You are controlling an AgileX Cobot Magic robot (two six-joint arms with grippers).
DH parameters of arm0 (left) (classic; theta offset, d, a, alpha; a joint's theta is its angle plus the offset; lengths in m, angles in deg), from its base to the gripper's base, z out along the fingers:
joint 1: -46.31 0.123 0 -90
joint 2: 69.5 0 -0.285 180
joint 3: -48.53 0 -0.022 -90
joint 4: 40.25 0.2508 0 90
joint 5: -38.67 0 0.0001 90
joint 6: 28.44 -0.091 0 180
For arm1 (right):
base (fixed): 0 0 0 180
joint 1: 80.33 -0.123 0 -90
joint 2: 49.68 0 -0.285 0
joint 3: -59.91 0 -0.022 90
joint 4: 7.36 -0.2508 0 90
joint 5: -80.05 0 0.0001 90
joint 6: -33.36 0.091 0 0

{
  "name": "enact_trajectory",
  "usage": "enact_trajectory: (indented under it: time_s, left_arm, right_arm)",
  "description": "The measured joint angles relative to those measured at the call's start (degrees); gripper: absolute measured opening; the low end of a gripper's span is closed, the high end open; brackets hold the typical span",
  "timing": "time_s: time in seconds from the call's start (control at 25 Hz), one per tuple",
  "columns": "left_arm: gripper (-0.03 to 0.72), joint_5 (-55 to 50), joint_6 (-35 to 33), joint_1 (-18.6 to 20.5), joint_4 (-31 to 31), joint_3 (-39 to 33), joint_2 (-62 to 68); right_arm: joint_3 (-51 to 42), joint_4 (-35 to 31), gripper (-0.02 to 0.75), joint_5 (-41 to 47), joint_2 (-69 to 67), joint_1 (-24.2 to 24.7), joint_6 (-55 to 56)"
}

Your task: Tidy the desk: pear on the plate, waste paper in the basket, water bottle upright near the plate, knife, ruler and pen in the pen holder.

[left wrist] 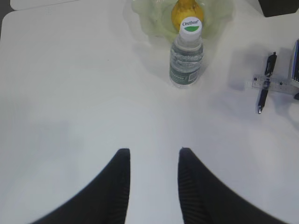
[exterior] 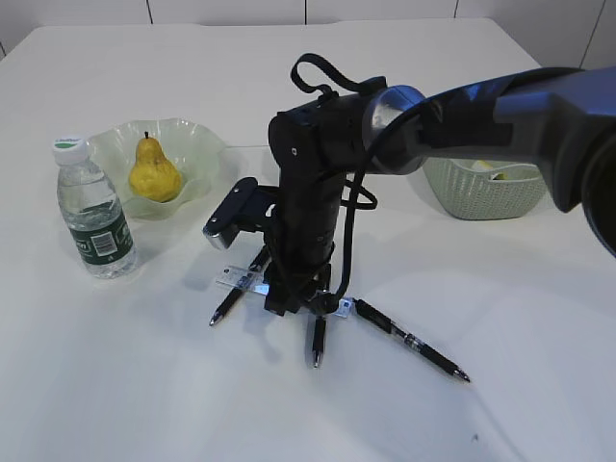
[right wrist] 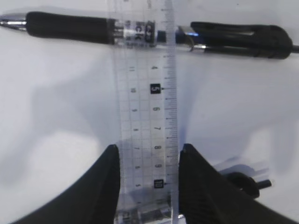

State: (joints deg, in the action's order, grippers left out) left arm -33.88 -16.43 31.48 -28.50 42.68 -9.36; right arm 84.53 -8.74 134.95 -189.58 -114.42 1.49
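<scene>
Clear ruler (right wrist: 147,121) lies between right tool (right wrist: 148,163) fingers — touching.

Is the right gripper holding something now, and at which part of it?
The right gripper has its fingers on both long edges of the ruler, near the middle, between two pens. A firm hold cannot be told. The left gripper holds nothing.
</scene>
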Motion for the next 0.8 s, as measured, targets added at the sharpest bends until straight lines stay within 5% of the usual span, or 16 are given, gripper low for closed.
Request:
enact_trajectory:
  time_s: [0.8]
  left_arm:
    - [0.24, 0.0, -0.1, 0.0, 0.0, 0.0, 0.0]
  right_arm:
    - [0.8, 1.4, 0.304, 3.4, 0.0, 0.0, 1.3]
